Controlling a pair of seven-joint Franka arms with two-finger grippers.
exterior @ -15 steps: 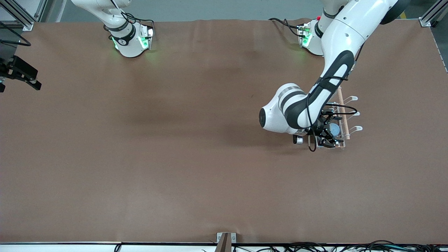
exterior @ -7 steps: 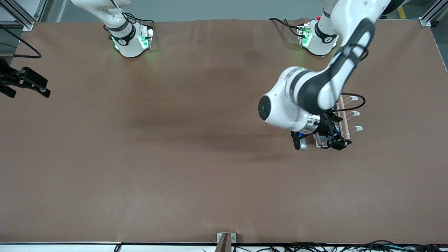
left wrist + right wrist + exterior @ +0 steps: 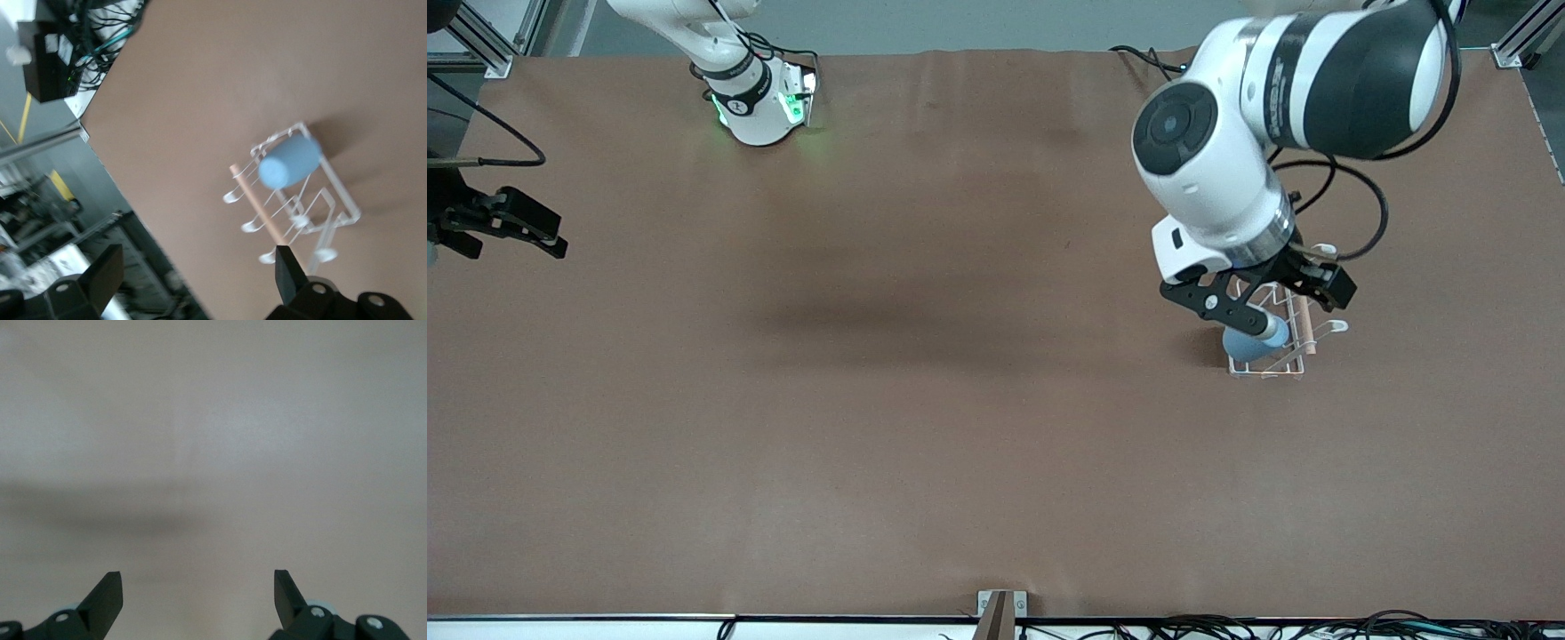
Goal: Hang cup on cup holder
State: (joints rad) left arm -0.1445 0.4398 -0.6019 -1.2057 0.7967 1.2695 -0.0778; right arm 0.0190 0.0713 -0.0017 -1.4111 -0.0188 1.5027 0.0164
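The light blue cup (image 3: 1247,343) hangs tilted on a prong of the white wire cup holder (image 3: 1282,367), at the holder's end nearer the front camera. No gripper touches it. The holder's wooden rod (image 3: 1304,324) runs along its top. My left gripper (image 3: 1280,307) is open and empty, raised above the holder. In the left wrist view the cup (image 3: 288,162) and cup holder (image 3: 335,198) lie well below my open left gripper (image 3: 198,273). My right gripper (image 3: 534,233) waits open and empty at the right arm's end of the table (image 3: 198,587).
The brown table cover (image 3: 925,400) spreads round the holder. Cables and a black box (image 3: 50,47) lie past the table edge in the left wrist view. The right wrist view shows only bare table (image 3: 213,453).
My left gripper has let go of the cup and risen from the holder, leaving the cup on the prong. The right gripper has drifted slightly over the table.
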